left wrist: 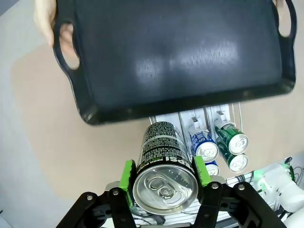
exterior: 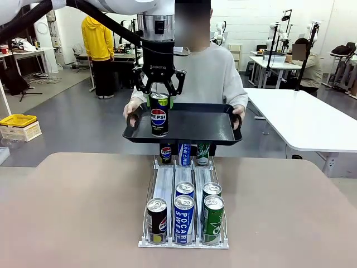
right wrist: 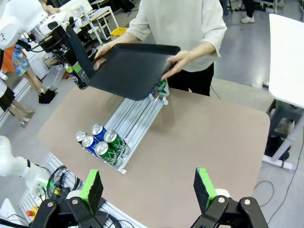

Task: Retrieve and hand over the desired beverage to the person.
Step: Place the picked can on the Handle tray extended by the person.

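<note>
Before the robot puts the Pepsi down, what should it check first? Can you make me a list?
1. Grip on the Pepsi can: ok, the left tool is shut on it and the can is upright.
2. Tray held: ok, the person's hands grip its handles.
3. Room on the tray: ok, its surface looks bare.
4. Can above the tray: not ok, it seems to hang at the near rim, on the robot's side.
5. Right tool out of the way: ok, open and far from the tray.
</note>
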